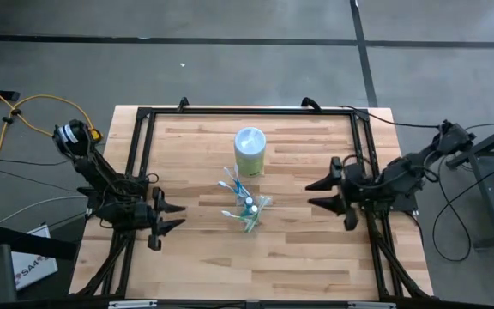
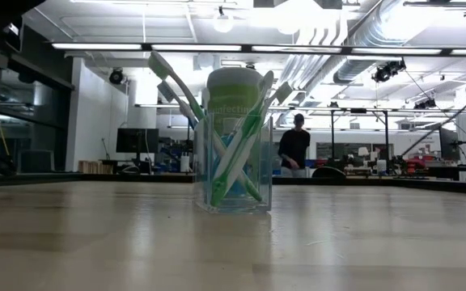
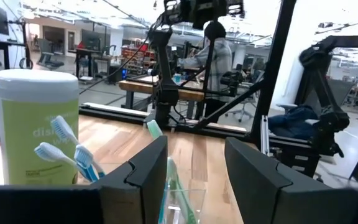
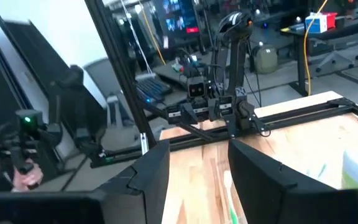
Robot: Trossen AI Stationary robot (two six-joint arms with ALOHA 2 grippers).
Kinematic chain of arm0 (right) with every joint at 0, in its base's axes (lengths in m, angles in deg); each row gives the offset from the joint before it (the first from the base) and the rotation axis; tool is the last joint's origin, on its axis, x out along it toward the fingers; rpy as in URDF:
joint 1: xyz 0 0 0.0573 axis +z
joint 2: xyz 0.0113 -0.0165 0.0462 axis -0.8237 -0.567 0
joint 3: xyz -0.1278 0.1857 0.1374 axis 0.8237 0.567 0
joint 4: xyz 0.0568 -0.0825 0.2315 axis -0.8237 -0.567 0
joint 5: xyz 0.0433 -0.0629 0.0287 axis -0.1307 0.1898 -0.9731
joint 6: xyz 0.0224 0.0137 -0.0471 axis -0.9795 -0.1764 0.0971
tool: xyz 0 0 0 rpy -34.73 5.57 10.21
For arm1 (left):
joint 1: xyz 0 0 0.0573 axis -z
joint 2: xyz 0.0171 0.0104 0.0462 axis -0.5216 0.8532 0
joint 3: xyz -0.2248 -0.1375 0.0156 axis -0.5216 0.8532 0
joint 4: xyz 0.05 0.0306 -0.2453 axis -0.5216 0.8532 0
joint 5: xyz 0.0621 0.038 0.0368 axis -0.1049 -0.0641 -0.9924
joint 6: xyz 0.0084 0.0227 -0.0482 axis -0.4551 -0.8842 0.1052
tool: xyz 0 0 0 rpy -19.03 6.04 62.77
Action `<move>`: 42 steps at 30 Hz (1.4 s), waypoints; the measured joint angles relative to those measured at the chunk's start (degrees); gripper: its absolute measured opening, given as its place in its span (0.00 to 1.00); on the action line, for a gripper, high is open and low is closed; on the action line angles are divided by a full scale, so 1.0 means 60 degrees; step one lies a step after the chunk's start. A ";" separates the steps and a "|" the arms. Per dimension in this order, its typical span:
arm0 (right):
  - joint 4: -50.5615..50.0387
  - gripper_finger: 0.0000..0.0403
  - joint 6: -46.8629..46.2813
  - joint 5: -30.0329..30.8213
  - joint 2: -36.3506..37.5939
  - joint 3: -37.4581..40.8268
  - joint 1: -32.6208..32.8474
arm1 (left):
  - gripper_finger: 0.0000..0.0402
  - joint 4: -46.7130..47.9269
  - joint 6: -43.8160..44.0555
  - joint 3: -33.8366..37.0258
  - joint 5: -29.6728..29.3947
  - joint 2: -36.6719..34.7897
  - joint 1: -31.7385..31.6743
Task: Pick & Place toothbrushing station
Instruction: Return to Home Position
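A small clear tumbler [image 1: 250,208] stands upright on the wooden table [image 1: 204,257], near its middle. It also shows in the low view [image 2: 233,174]. Several blue-and-white toothbrushes [image 1: 232,180] and green-and-white toothbrushes [image 2: 245,137] stand in it, leaning on its rim and fanning out. I cannot make out any toothpaste tubes. My left gripper [image 1: 170,219] is open and empty, left of the tumbler; its wrist view looks at the tumbler [image 3: 182,202] between the fingers. My right gripper [image 1: 320,193] is open and empty, right of the tumbler.
A green-and-white canister with a white lid [image 1: 250,150] stands just beyond the tumbler, toward the far edge; it also shows in the left wrist view [image 3: 36,124]. A black frame [image 1: 247,112] runs round the table. A person [image 2: 296,145] stands in the room behind.
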 joint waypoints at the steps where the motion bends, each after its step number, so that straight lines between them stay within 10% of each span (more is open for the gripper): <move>1: 0.0263 0.39 0.0002 0.0003 0.0320 0.0406 0.0000 | 0.39 0.0003 -0.0053 0.0000 0.0011 0.0000 0.0004; 16: 0.3499 0.39 0.0032 0.0034 0.4621 0.5432 0.0004 | 0.39 -0.0004 -0.0042 0.0000 -0.0044 -0.0015 0.0004; 42: 0.4761 0.39 -0.0015 0.0078 0.8032 0.9004 0.0001 | 0.39 0.0000 0.0028 0.0000 -0.0044 -0.0011 0.0003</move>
